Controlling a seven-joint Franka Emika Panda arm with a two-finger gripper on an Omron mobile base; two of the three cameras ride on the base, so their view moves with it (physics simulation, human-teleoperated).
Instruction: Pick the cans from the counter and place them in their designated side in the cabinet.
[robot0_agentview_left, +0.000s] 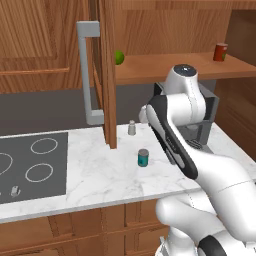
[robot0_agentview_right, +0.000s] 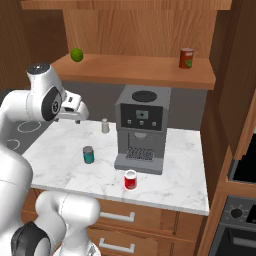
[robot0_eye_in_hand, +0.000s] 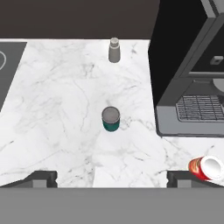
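The teal can (robot0_agentview_left: 143, 158) (robot0_agentview_right: 88, 154) (robot0_eye_in_hand: 111, 119) stands upright on the white marble counter (robot0_agentview_left: 95, 170) (robot0_agentview_right: 60, 155), left of the coffee machine. In front of that machine stands the bright red can (robot0_agentview_right: 130, 179) (robot0_eye_in_hand: 205, 168). My gripper (robot0_agentview_right: 71, 120) (robot0_eye_in_hand: 112, 179) hovers above the counter, pointing down, with the teal can below and ahead of it. Its fingertips (robot0_eye_in_hand: 41, 178) stand wide apart, open, with nothing between them. Above, the cabinet is open, its door (robot0_agentview_left: 107, 75) swung out and its plank shelf (robot0_agentview_left: 165, 67) (robot0_agentview_right: 135, 70) showing.
A grey coffee machine (robot0_agentview_right: 142, 127) (robot0_eye_in_hand: 192, 65) fills the counter's right part. A small grey shaker (robot0_agentview_left: 132, 128) (robot0_agentview_right: 105, 125) (robot0_eye_in_hand: 114, 50) stands near the back wall. The shelf holds a green fruit (robot0_agentview_left: 119, 57) (robot0_agentview_right: 76, 54) at left and a darker red can (robot0_agentview_left: 220, 51) (robot0_agentview_right: 186, 58) at right. The hob (robot0_agentview_left: 30, 165) lies left.
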